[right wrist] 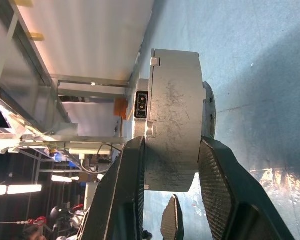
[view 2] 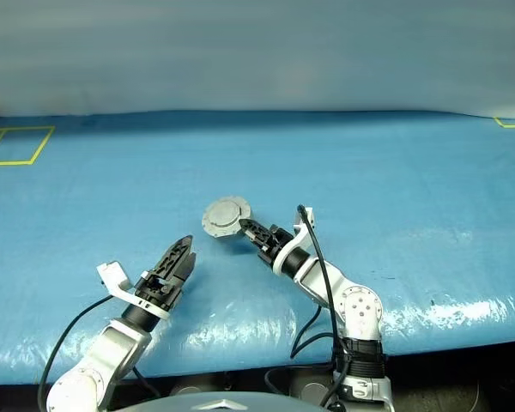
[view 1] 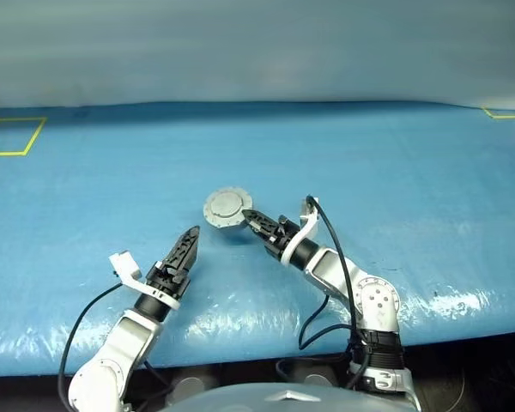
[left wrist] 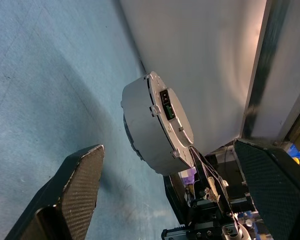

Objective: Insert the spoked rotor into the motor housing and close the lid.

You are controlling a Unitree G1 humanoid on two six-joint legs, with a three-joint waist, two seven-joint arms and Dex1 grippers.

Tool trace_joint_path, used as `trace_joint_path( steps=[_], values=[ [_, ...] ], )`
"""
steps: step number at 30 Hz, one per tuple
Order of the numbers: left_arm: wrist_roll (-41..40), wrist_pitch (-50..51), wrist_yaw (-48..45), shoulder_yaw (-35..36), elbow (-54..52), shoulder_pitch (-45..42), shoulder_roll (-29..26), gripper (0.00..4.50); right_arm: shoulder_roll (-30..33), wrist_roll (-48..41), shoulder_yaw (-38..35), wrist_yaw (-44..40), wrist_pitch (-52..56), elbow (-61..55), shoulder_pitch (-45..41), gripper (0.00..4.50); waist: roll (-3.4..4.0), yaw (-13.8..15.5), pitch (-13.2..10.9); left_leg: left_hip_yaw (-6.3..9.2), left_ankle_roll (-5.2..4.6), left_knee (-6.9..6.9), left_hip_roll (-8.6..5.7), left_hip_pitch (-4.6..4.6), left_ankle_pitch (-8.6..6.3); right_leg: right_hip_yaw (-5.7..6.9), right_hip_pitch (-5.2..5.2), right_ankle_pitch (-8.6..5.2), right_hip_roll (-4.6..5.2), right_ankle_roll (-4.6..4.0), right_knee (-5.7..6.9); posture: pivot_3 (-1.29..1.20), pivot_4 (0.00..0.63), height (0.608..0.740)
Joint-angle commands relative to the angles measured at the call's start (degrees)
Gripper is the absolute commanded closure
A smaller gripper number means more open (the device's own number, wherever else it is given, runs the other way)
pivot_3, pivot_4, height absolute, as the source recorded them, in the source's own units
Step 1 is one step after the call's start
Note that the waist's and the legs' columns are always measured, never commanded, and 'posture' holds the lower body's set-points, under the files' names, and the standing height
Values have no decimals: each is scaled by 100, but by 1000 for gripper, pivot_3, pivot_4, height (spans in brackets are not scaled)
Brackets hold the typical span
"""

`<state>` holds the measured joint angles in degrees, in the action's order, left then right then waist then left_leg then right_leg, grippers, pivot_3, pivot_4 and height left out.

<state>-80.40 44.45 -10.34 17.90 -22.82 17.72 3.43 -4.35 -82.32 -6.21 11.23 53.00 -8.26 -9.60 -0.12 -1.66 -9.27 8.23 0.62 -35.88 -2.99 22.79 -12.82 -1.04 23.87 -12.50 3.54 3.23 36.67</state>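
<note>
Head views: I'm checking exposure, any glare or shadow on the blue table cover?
Left eye view: white glare streaks on the blue plastic table cover near its front edge. Right eye view: the held round grey metal motor housing casts a soft shadow just beneath itself.

No readable text, label or number anywhere.

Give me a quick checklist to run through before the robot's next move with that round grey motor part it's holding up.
1. Right gripper clamped on the motor housing: ok.
2. Housing raised off the blue table: ok.
3. Left gripper open, apart from the housing: ok.
4. Lid shut against the housing: looks ok, latch cannot tell.
5. Rotor seated inside: cannot tell, the housing is closed.
6. Table under the housing clear for setting down: ok.
</note>
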Motion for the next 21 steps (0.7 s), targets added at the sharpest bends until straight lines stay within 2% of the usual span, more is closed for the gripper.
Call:
trace_joint_path(
  steps=[1,7,21],
  values=[
    [-790,-154,166,-108,45,-20,255,0,-244,-522,126,-118,-65,-486,-244,3303,1,-4,-1,0,0,-1,0,0,0,0,0,0,0,0,0,0,150,740],
    [-1426,-253,32,-332,190,-30,104,0,-227,-856,447,1,-28,-755,-83,3303,2,-10,-2,-2,-2,-2,0,0,-1,0,-1,0,0,0,-2,0,150,740],
    [-1567,-347,-687,-498,797,-295,-22,0,230,-1146,1188,217,89,-996,519,3303,1,-5,-2,-3,-5,-3,-1,2,-3,0,-3,0,-1,0,-10,0,150,740]
  ],
)
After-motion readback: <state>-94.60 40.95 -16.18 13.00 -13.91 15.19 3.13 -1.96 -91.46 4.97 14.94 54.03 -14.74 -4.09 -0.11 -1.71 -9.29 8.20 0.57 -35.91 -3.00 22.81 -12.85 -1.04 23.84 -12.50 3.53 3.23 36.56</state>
